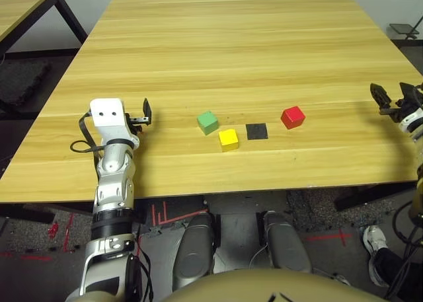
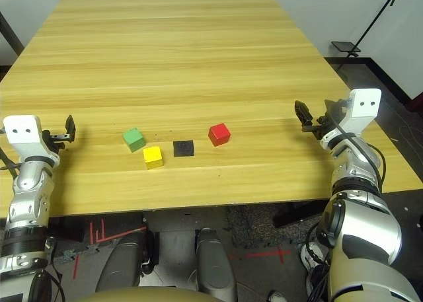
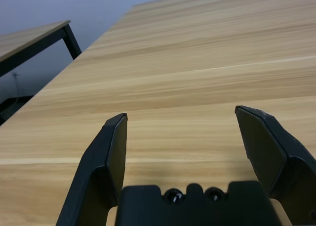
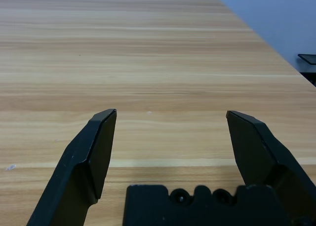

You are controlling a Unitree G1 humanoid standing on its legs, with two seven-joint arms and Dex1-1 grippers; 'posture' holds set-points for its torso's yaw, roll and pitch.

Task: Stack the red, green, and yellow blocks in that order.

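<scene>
Checking the layout, I find all three blocks loose near the table's front edge: the green block (image 1: 207, 122) and yellow block (image 1: 229, 139) almost corner to corner, the red block (image 1: 292, 117) apart beyond a flat black patch (image 1: 257, 131). Nothing is stacked. I judge the main risk is a finger nudging the yellow block while reaching for the green, given how close they sit. The left end effector (image 3: 182, 137) and right end effector (image 4: 170, 137) both stand wide apart, empty, touching nothing, over bare table (image 1: 231, 44) towards its side edges.
</scene>
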